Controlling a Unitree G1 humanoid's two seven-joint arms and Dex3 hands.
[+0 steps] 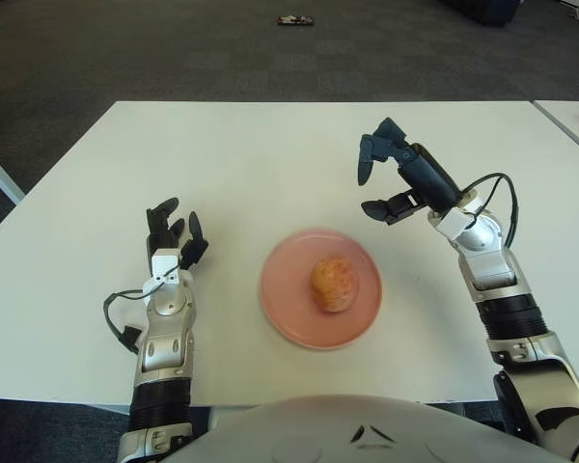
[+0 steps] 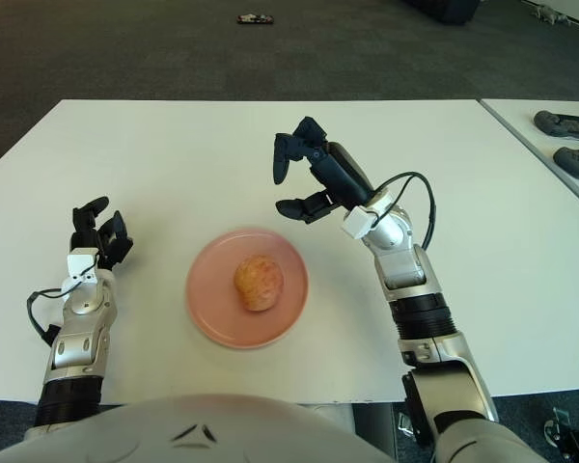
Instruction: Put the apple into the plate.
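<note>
One apple (image 1: pixel 335 284) sits inside the pink plate (image 1: pixel 288 311), a little right of its middle, on the white table (image 1: pixel 270 154). To the plate's left, well apart from it, the left hand (image 1: pixel 172 234) shows with fingers loosely spread, gripping nothing. Farther back, the right hand (image 1: pixel 391 174) hangs above the table beyond and to the right of the plate, its fingers only slightly spread and empty; the apple lies below and to its left, clear of its fingertips.
</note>
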